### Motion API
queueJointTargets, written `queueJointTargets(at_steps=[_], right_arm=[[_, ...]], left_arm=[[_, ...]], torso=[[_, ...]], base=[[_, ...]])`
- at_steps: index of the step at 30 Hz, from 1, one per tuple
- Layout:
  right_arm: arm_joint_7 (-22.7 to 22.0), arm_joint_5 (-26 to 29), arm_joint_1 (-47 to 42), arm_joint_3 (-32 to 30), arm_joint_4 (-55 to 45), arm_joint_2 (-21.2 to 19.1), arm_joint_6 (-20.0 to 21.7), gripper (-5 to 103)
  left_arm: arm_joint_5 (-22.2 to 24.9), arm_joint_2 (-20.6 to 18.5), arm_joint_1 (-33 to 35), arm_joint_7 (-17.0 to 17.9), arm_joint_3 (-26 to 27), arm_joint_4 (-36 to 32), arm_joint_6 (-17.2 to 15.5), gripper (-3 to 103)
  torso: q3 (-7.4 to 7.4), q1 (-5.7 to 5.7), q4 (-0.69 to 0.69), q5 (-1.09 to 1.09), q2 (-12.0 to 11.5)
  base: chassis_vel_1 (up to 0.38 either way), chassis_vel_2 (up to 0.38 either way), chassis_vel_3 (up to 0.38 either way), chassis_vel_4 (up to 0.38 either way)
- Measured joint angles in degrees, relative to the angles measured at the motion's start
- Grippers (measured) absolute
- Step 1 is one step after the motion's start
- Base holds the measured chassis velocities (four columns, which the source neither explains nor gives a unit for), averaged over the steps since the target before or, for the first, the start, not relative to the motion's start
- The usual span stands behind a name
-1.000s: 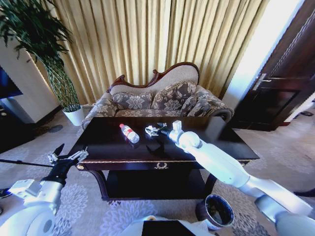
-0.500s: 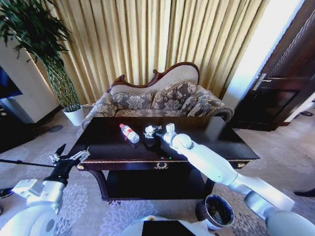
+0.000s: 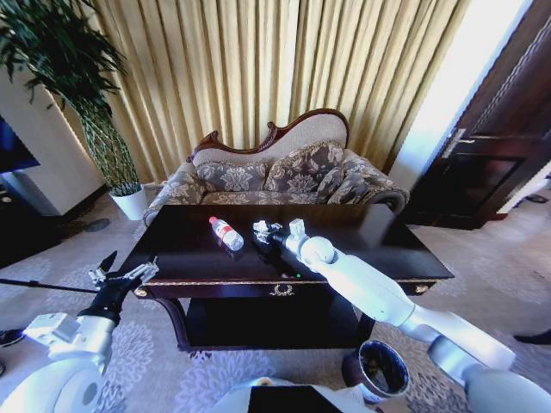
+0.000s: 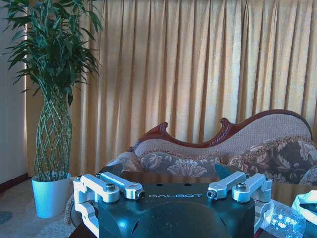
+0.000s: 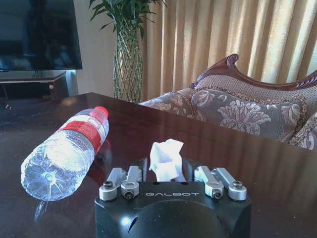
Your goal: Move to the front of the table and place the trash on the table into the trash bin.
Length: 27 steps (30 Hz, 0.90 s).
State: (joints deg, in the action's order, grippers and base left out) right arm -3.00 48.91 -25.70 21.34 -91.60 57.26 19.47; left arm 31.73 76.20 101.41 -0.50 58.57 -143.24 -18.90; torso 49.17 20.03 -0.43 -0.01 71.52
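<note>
Trash lies on the dark glossy table: a clear plastic bottle with a red cap rests on its side toward the far edge, left of centre, and a crumpled white paper wad sits just beside it near the middle. The right arm reaches out from the near right corner across the tabletop, and the right gripper is down at the wad. In the right wrist view the white paper stands up between the jaws, which are set apart on either side of it; whether they touch or press it cannot be told. That same view shows the bottle lying near the gripper, its cap pointing toward the table's far side. The left gripper hangs off the near left corner of the table, clear of the top, with its jaws spread wide and nothing between them, as the left wrist view also shows. The trash bin, small, round and black-lined, stands on the patterned carpet by the near right corner of the table, under the right arm. Behind the far edge stands a carved-back sofa, with a potted plant off to the left and gold curtains behind.
</note>
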Motion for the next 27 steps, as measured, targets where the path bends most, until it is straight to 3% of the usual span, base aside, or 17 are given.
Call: queueJointTargets(at_steps=[6, 12, 19, 27], right_arm=[[-0.2, 0.0, -0.1, -0.4, -0.1, -0.3, 0.0, 25], [-0.2, -0.1, -0.5, -0.8, -0.4, -0.8, -0.1, 2], [-1.3, -0.1, -1.2, -2.5, -1.4, -0.9, -0.1, 0], [-6.6, 0.1, -6.8, -13.0, -6.2, -1.4, -0.6, 0]], left_arm=[[-0.1, -0.1, -0.2, 0.0, -0.5, 0.0, 0.0, 100], [-0.3, -0.1, -0.3, 0.0, -0.8, 0.0, 0.0, 100], [-0.4, 0.0, -0.3, 0.1, -0.8, 0.0, 0.0, 100], [-0.9, 0.0, -0.4, 0.4, -1.2, 0.0, 0.0, 100]], torso=[[0.00, 0.00, 0.00, 0.00, 0.0], [0.00, 0.00, 0.00, 0.00, 0.0], [0.00, 0.00, 0.00, 0.00, 0.0], [0.00, 0.00, 0.01, 0.01, 0.0]], base=[[0.000, 0.000, 0.000, 0.000], [0.000, 0.000, 0.000, 0.000], [0.000, 0.000, 0.000, 0.000], [0.000, 0.000, 0.000, 0.000]])
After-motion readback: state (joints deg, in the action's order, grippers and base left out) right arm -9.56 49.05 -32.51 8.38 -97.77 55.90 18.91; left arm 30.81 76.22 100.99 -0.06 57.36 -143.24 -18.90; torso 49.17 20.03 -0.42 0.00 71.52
